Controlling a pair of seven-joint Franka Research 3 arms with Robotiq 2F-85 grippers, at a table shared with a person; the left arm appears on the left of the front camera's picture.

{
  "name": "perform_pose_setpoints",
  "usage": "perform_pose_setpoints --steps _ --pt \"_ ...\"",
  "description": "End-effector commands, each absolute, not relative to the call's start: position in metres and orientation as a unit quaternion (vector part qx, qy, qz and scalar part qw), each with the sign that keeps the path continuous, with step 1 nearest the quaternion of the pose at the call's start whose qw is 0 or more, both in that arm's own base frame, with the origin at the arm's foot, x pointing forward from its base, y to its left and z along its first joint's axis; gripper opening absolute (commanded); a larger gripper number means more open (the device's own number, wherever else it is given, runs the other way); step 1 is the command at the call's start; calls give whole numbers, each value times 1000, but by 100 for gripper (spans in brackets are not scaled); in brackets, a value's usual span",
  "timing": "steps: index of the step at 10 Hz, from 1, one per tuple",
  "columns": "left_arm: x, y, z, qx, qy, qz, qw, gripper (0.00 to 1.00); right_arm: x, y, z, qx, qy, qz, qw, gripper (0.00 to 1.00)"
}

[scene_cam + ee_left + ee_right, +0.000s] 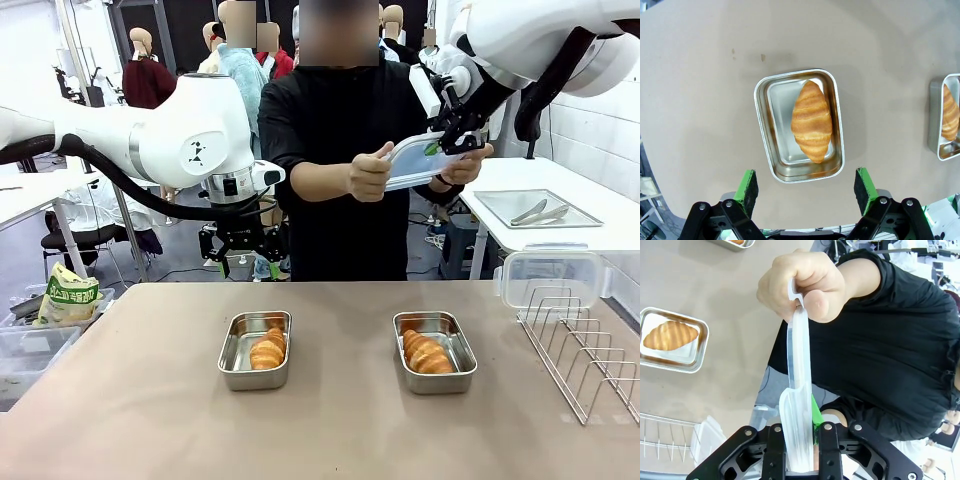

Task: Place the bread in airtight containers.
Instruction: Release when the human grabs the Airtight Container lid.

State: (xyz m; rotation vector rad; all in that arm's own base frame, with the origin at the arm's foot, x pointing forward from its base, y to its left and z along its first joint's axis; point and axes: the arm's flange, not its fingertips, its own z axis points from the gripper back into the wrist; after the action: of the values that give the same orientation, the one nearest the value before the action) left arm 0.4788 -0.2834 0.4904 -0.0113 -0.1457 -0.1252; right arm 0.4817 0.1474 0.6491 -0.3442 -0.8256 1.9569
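Note:
Two steel containers sit on the table, each holding a croissant: the left pan point(255, 349) point(799, 125) with its bread point(268, 349) point(812, 121), and the right pan point(434, 351) point(673, 340) with its bread point(427, 352) point(670, 335). My left gripper point(240, 243) point(808, 187) hangs open high above the left pan. My right gripper point(447, 137) point(799, 432) is shut on one end of a clear-white lid point(420, 161) point(798, 385), held in the air above the table's far edge. The person's hands point(368, 172) point(800, 282) grip the same lid.
A wire rack point(585, 350) stands at the right edge with another clear lid point(553, 277) leaning at its back. A side table behind holds a flat metal tray point(535, 209) with tongs. A plastic bin with a snack bag point(68, 297) sits left of the table.

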Motion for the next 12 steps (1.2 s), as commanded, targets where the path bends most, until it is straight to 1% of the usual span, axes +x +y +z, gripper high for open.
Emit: perform_pose_setpoints --steps 1,5,6,11,12 --pt "479 -283 492 -6 -75 -63 995 100 479 148 651 -139 -338 802 473 19" --pt "479 -283 492 -6 -75 -63 995 100 476 148 654 -150 -332 804 471 94" --pt "479 -283 492 -6 -75 -63 995 100 476 148 653 -150 -328 805 471 100" --pt "479 -283 492 -6 -75 -63 995 100 479 154 649 -149 -303 814 472 100" --pt "479 -283 492 -6 -75 -63 995 100 483 156 646 -133 -297 822 467 100"
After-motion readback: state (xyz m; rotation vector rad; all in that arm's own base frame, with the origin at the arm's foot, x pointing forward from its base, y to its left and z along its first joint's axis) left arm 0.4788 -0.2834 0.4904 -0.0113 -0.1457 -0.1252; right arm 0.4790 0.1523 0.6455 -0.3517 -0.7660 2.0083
